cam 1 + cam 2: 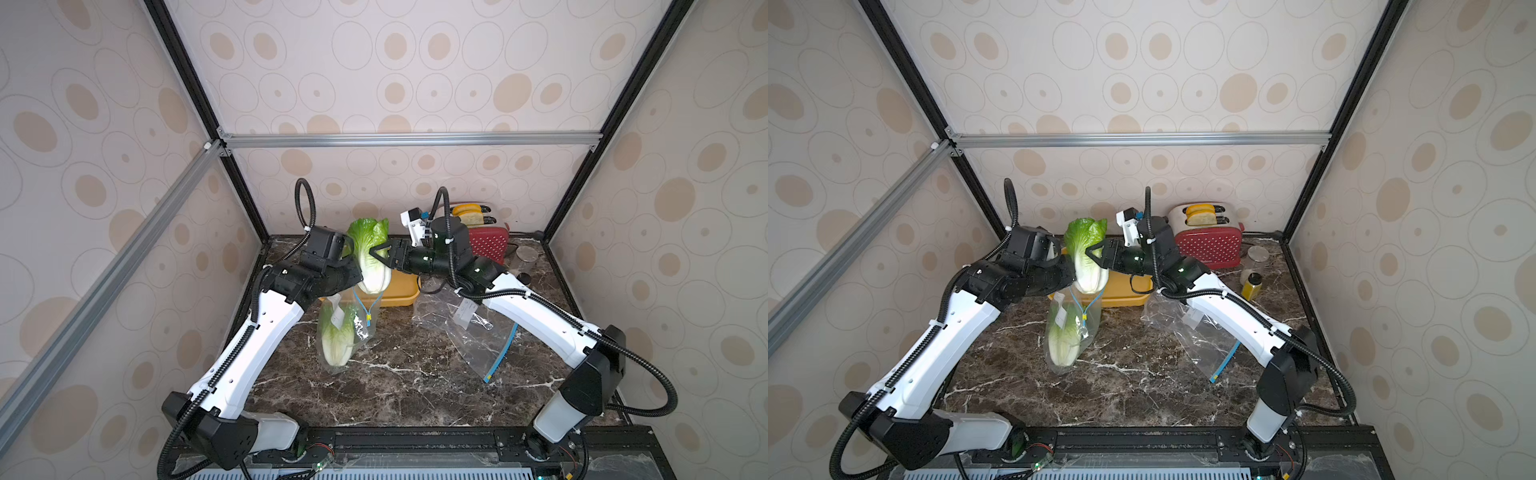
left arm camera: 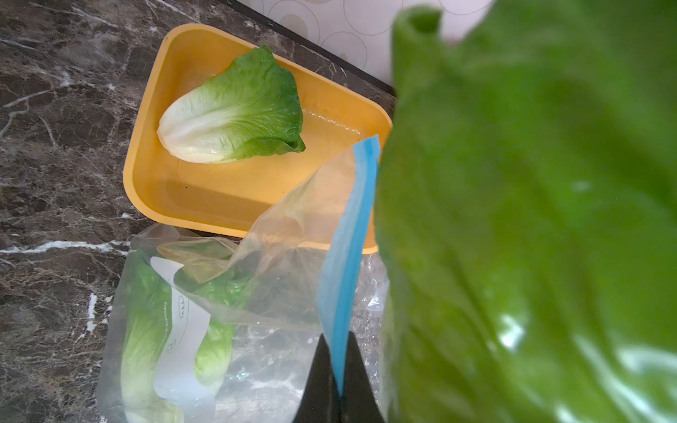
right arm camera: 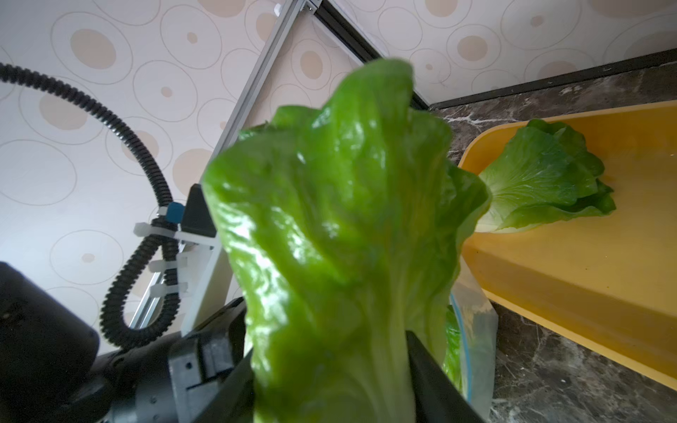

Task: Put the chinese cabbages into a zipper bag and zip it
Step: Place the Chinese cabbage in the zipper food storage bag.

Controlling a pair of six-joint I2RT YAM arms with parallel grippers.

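Landmark: yellow tray point(image 1: 402, 297), set on the dark marble tabletop point(image 1: 395, 386) toward the back wall. Chinese cabbages, three pieces. The held cabbage point(image 1: 371, 254) is carried upright over the tray's near edge, with its green leaves up and its white base down at the open mouth of the zipper bag point(image 1: 347, 332). It is clamped about its middle by the right gripper point(image 1: 379, 254), whose fingers point(image 3: 434, 370) are seen pressed against both sides of the stalk in the right wrist view. The bagged cabbage point(image 1: 336, 343) is lodged inside the bag, which lies in front of the tray with its mouth raised toward the tray's near rim. The tray cabbage point(image 2: 234, 113) is laid on its side within the tray, alone. The left gripper point(image 2: 339, 373) is pressed together on the bag's blue zip strip point(image 2: 353, 238), by which one side of the mouth is held up. Other stock: a spare zipper bag point(image 1: 463, 328), empty and crumpled, is placed in front of the tray on the right arm's side. A red toaster point(image 1: 1209, 245), with yellow bread slices point(image 1: 1200, 212) in its slots, is stood behind the tray on that same side. A glass jar point(image 1: 1258, 255) and a yellow bottle point(image 1: 1251, 284) are kept beyond the toaster, farther from the tray.
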